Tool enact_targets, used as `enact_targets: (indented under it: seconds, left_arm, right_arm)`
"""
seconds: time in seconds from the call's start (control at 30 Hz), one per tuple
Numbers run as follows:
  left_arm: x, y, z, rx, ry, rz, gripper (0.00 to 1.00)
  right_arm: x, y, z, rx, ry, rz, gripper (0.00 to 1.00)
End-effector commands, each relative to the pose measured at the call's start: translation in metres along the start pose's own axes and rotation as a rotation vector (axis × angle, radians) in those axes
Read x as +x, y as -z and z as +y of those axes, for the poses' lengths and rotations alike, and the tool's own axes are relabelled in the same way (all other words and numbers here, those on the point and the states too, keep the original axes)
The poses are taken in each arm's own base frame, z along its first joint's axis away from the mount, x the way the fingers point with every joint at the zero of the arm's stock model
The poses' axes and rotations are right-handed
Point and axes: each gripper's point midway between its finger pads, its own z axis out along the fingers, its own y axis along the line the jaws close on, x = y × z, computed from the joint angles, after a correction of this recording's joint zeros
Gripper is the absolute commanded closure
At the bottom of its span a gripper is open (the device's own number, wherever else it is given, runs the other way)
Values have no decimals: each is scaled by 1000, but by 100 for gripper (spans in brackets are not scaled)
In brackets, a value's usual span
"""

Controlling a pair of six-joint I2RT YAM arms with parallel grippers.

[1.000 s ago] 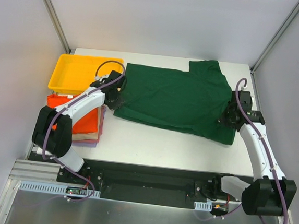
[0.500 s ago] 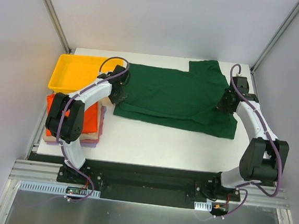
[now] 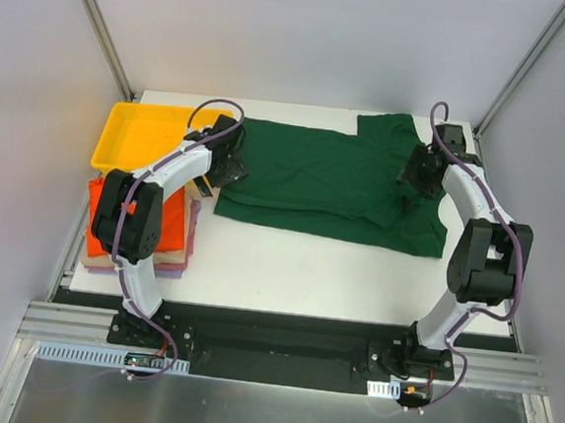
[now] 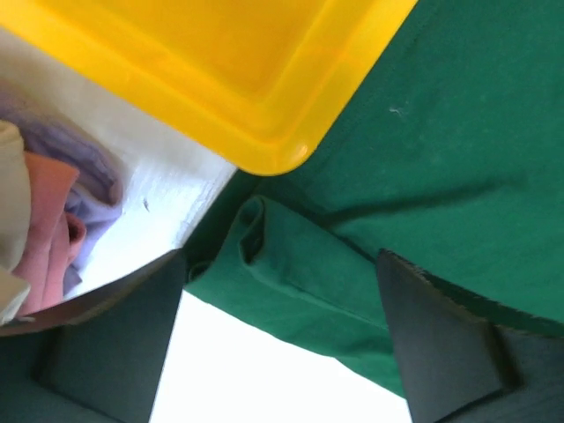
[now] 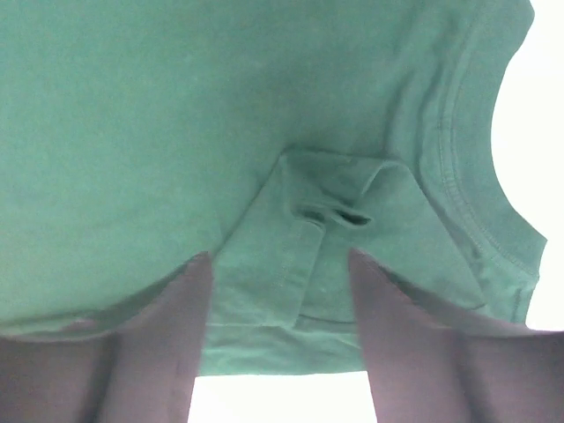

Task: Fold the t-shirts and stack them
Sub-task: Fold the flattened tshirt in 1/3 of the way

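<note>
Green t-shirt (image 3: 315,180) lies ungripped under spread left gripper (image 4: 282,264) and right gripper (image 5: 280,256); arm (image 3: 161,186) half-hides stack (image 3: 170,233).

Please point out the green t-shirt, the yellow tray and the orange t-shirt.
green t-shirt (image 3: 315,180), top view, middle of its body.
yellow tray (image 3: 145,138), top view, its bare floor.
orange t-shirt (image 3: 172,230), top view, its right part.

**Tray** (image 3: 142,138): yellow plastic, rectangular, with rounded corners and a raised rim. It lies flat at the far left corner of the table (image 3: 287,271).
**Table:** white, rectangular top.
**Posts:** two bare metal bars, left (image 3: 99,22) and right (image 3: 529,63), slanting up from the table's far corners.
**Plate** (image 3: 281,345): black and long, along the table's near edge.
**Walls** (image 3: 308,36): plain pale grey, on three sides.
</note>
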Motion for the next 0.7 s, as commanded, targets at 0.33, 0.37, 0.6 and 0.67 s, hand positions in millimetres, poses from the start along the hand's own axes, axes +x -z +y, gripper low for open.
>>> enact_targets:
  seconds: [0.33,0.37,0.6,0.67]
  left_arm:
    - [29,68,-17,176,-118,-12,1]
    - [33,66,-17,175,-128,-6,1]
    - [50,44,-28,190,-189,62,1]
    - [51,38,-27,174,-191,63,1]
  right_arm:
    - [66,50,16,-228,-89,38,4]
    - [72,47,18,-237,-95,52,4]
    - [84,11,28,-234,-102,138,4]
    - [86,0,28,-223,-109,159,4]
